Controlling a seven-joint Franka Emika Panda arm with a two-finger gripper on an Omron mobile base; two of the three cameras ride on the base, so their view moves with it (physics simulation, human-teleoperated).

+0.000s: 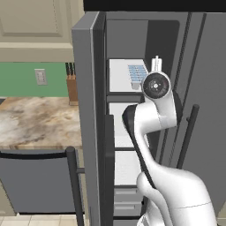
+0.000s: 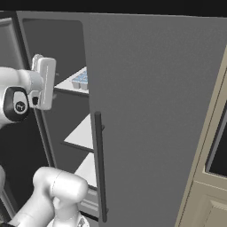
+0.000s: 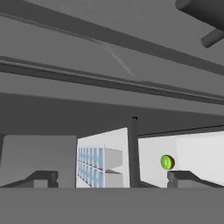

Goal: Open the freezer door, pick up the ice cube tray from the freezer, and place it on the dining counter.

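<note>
The freezer door (image 1: 86, 110) stands swung open to the left, its dark bar handle (image 1: 73, 185) low down. Inside the freezer (image 1: 126, 132), the pale blue ice cube tray (image 1: 137, 75) lies on the top white shelf (image 1: 120, 77). It also appears as the ice cube tray (image 2: 80, 80) and the ice cube tray (image 3: 93, 166). My gripper (image 3: 113, 178) is open, fingertips wide apart, pointing into the freezer and still short of the tray. My white hand (image 2: 43, 82) hovers at the top shelf's height. The dining counter is out of view.
A tiny green round item (image 3: 166, 162) sits on a neighbouring shelf. The wider plain grey door (image 2: 155, 111) with its bar handle (image 2: 99, 168) is closed on the right. To the left, a marble counter (image 1: 35, 119) carries a knife block (image 1: 72, 87) above a dishwasher (image 1: 35, 183).
</note>
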